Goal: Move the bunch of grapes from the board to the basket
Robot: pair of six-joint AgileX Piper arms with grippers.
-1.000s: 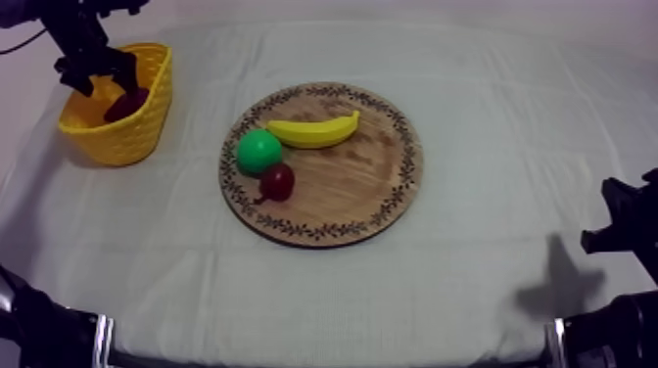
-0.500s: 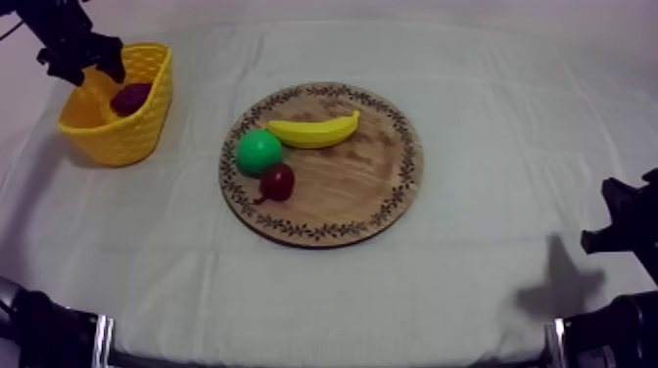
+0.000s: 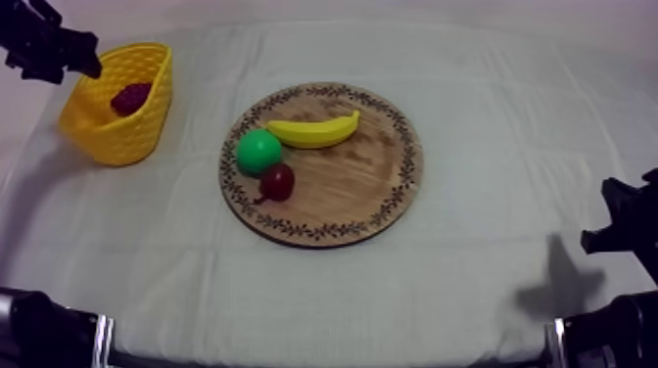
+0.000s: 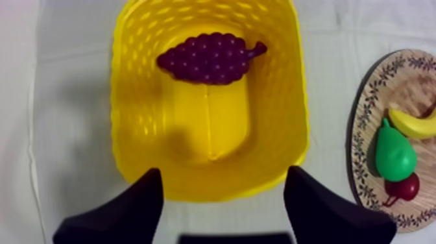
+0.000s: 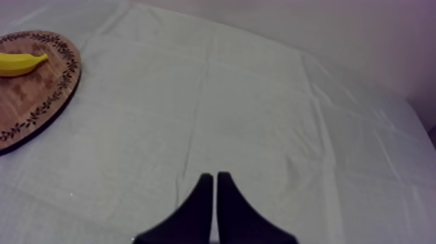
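The left gripper (image 4: 222,170) hangs at the far left, fingers spread wide with nothing between them. The right gripper (image 5: 215,175) hangs above the table at the near right, fingers pressed together.

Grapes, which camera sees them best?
The left wrist view: it looks straight down into the basket, with the whole bunch of grapes lying inside. The top view gives a small dark patch in the basket; the right wrist view faces mostly bare tablecloth.

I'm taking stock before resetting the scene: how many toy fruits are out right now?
4. The bunch of grapes lies in the yellow basket; the banana, the pear and the small red fruit sit on the wooden board. Nothing looks hidden.
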